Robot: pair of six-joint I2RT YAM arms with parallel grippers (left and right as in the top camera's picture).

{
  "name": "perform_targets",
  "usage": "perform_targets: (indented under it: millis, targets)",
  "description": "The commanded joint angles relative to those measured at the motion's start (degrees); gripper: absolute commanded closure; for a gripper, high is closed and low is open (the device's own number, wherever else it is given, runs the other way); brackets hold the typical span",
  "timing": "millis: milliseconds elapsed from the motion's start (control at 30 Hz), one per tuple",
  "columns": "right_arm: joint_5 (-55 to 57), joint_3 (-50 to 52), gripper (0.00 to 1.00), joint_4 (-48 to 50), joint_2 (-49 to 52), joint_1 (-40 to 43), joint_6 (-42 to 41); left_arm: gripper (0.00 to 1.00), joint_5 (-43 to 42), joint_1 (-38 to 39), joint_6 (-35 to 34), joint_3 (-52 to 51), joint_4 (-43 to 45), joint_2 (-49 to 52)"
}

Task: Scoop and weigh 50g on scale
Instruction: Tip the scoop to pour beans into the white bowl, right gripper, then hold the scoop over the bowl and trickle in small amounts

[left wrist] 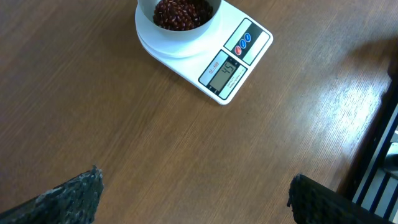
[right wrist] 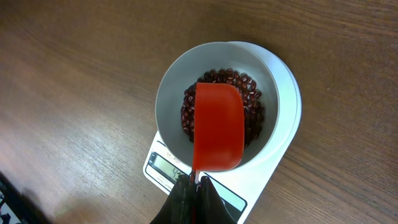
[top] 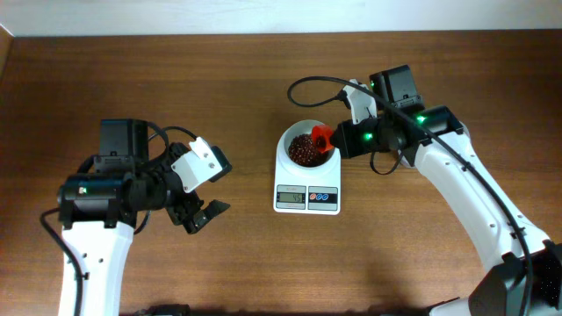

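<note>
The white scale sits mid-table with a white bowl on top, and dark red-brown beans lie in the bowl. My right gripper is shut on the handle of a red scoop held over the bowl's right rim. In the right wrist view the scoop is turned bottom-up above the beans, my right gripper pinching its thin handle. My left gripper stands open over bare table left of the scale. The left wrist view shows the scale and beans ahead of its wide-apart fingertips.
Wooden table all around the scale. A cable loops from the right arm behind the bowl. A dark striped edge shows at the right of the left wrist view.
</note>
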State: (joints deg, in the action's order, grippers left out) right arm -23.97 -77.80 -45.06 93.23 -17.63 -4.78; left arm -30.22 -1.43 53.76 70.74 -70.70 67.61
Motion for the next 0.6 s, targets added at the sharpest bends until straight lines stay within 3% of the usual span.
perform_targets:
  millis: [0,33,67,133,567]
  targets:
    - [-3.74,-2.03,0.96,0.00,-1.75,-0.35,0.37,0.01,-1.25,-0.13,-0.57,0.57,-0.04,-0.33]
    - [-8.46,-2.82,0.96,0.26,-1.92,-0.37,4.04,0.01,-1.25,-0.11,-0.59,0.57,-0.04,-0.33]
    - [-5.31,-2.84,0.96,0.13,-1.79,-0.46,5.57,0.01,-1.25,-0.11,-0.57,0.57,-0.04,-0.33]
    - [3.32,-2.84,0.96,-1.79,-0.63,-0.87,1.29,0.01,-1.25,-0.11,-0.59,0.57,-0.04,-0.33]
    - [0.35,-3.10,0.96,-1.66,-0.61,-0.85,1.11,0.01,-1.25,-0.11,-0.59,0.57,-0.04,-0.33]
